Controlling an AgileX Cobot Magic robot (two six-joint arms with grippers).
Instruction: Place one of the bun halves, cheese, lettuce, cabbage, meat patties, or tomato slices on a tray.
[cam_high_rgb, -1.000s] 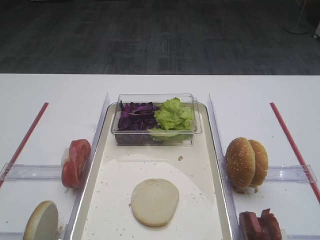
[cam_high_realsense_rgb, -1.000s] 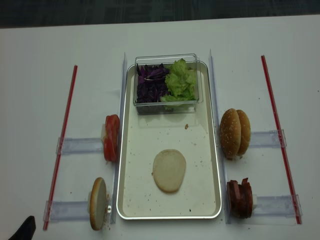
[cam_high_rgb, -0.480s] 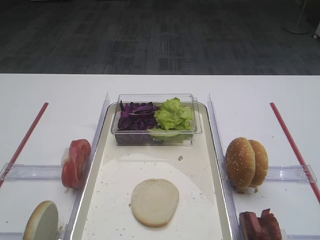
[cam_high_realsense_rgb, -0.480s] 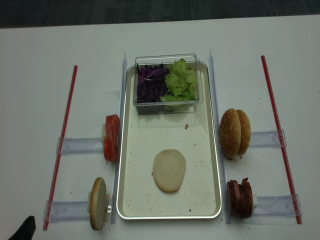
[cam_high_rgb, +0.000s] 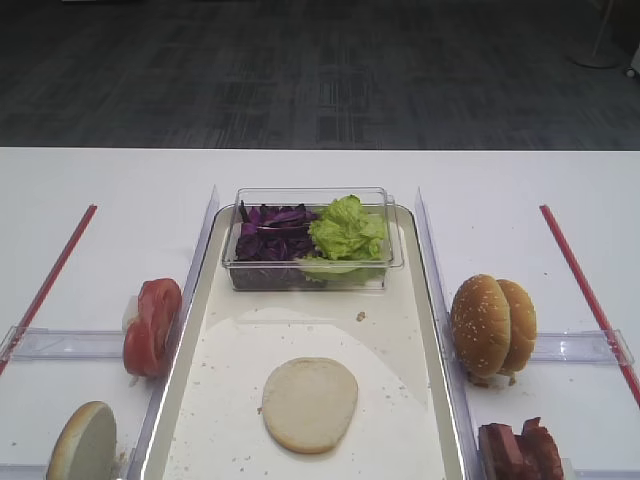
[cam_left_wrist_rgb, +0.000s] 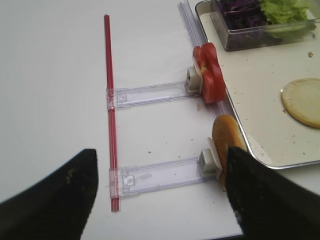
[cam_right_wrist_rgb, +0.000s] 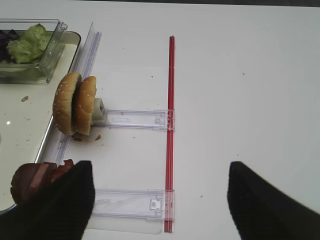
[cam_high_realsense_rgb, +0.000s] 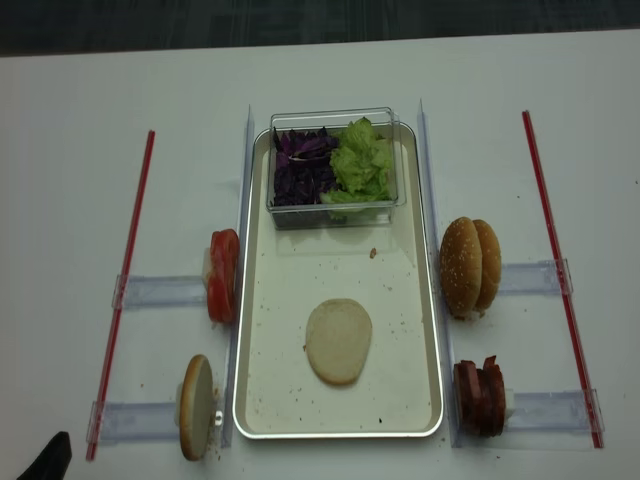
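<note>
Item: 1 bun half (cam_high_rgb: 310, 404) lies flat mid-tray (cam_high_rgb: 412, 300). Left gripper (cam_left_wrist_rgb: 160, 192) and right gripper (cam_right_wrist_rgb: 157, 192) both spread, holding nothing. We judge the next pick, perhaps tomato slices (cam_left_wrist_rgb: 210, 80), needs a square, gentle pinch.

Bare tray (cam_high_realsense_rgb: 400, 330) floor surrounds the bun half (cam_high_realsense_rgb: 338, 340) (clear box (cam_high_realsense_rgb: 335, 205) blocks its far end).
</note>
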